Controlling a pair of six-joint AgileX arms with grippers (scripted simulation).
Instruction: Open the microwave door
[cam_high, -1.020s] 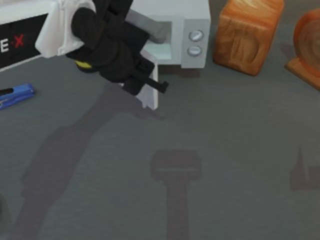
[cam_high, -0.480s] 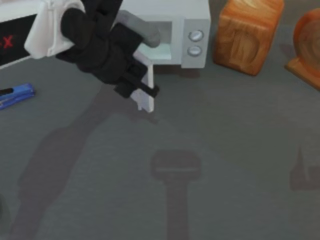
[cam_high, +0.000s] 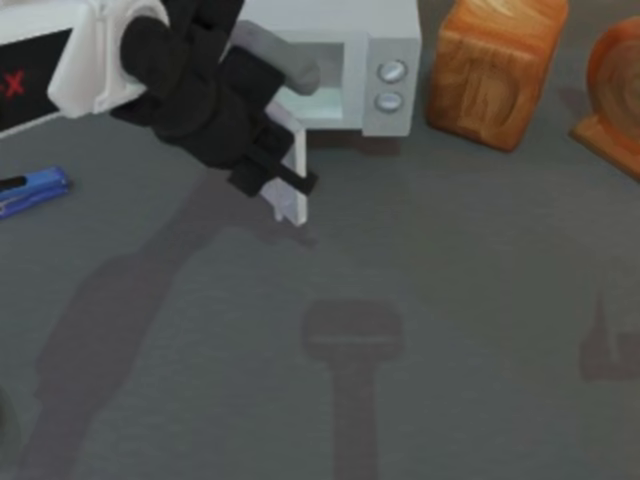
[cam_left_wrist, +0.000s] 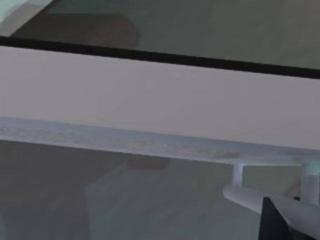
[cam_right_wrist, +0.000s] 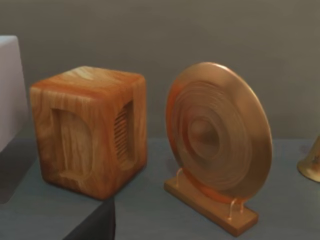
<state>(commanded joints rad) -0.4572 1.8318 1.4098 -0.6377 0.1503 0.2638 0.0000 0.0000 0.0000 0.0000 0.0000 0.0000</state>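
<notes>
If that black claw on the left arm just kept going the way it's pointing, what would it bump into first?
The left gripper points down toward the right, at the white microwave door, which stands swung out. It would likely press into that door's edge first, then the grey table; depth is unclear.

Microwave door (cam_high: 297, 180) swung out toward table front, edge-on, blocks lane in front of cavity's left side. Left gripper (cam_high: 285, 178) + arm bulk sit at door, fill space left of it. Microwave (cam_high: 385, 60) at back centre. Orange wooden block (cam_high: 495, 65) just right of microwave, narrow gap btwn. Gong on stand (cam_right_wrist: 217, 140) further right, near block. Blue stapler (cam_high: 30, 190) at left edge. Centre + front of table (cam_high: 450, 300) open, wide passage.
</notes>
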